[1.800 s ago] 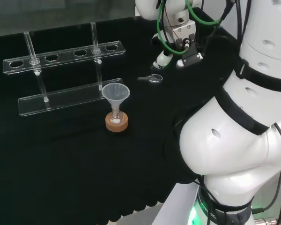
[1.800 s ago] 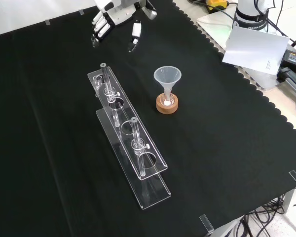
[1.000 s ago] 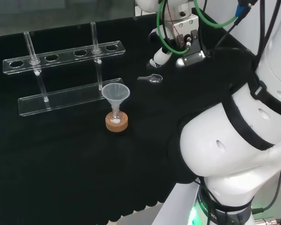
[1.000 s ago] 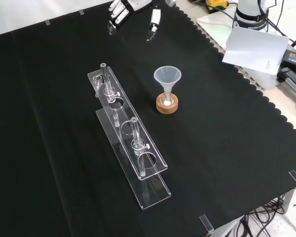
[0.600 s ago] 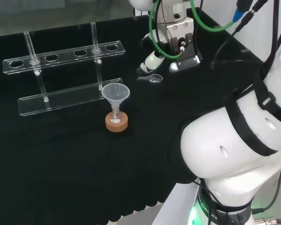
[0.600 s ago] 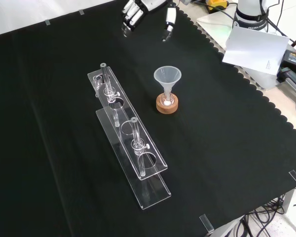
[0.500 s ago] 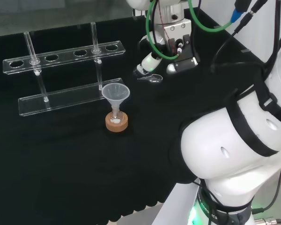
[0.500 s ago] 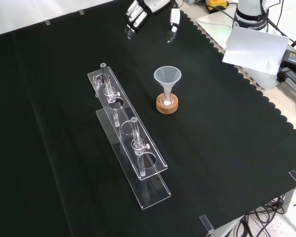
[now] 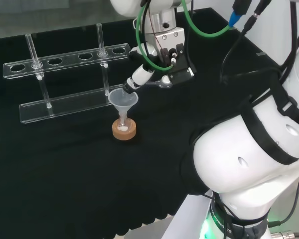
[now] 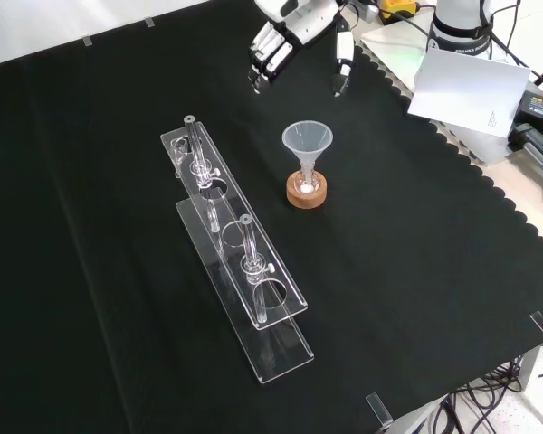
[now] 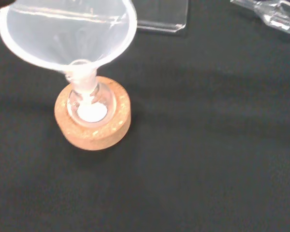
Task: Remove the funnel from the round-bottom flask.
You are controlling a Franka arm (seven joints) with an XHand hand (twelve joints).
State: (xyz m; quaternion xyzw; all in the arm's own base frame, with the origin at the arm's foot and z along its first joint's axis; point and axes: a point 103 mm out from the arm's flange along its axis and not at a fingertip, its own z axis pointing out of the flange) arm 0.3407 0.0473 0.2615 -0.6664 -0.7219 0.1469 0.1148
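A clear plastic funnel (image 9: pixel 123 98) (image 10: pixel 308 140) stands with its stem in the neck of a small round-bottom flask (image 11: pixel 89 108). The flask holds a little white powder and sits in a cork ring (image 9: pixel 124 130) (image 10: pixel 307 193) (image 11: pixel 93 131). The hand (image 9: pixel 138 78) (image 10: pixel 290 23) hangs open above the cloth, its fingers straight and its thumb spread apart from them. In the head view a fingertip overlaps the right part of the funnel's rim. In the front view the hand is beyond the funnel, apart from it. Nothing is in the hand.
A clear test tube rack (image 9: pixel 70 56) (image 10: pixel 237 249) with two tubes lies left of the flask in the front view. A small clear piece (image 11: pixel 273 12) lies on the cloth near the hand. White paper (image 10: pixel 471 86) lies off the cloth's right edge in the front view.
The hand has travelled toward the funnel, leftward and nearer in the head view, rightward and lower in the front view. Funnel and flask have not moved.
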